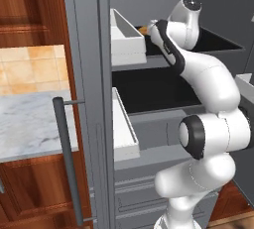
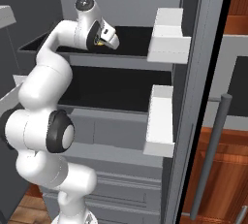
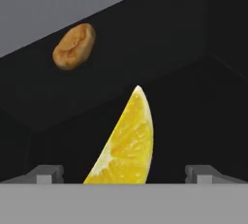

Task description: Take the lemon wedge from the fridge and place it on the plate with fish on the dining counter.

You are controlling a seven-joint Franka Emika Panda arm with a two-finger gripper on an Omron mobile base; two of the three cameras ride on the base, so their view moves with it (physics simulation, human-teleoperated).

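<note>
Yellow lemon wedge point(image 3: 127, 145), base cut off.

From behind the arm on its left, we look forward and down into the open fridge point(image 1: 149, 99), with the arm rising from the lower right of the frame. From behind on its right, we face the same black shelves point(image 2: 116, 89) from the other side, the arm at lower left. Both share the fridge interior and its white door bins point(image 2: 167, 36). From the hand, we sit very close over the upper shelf, the lemon wedge point(image 3: 127, 143) low in the centre of the frame.
</note>
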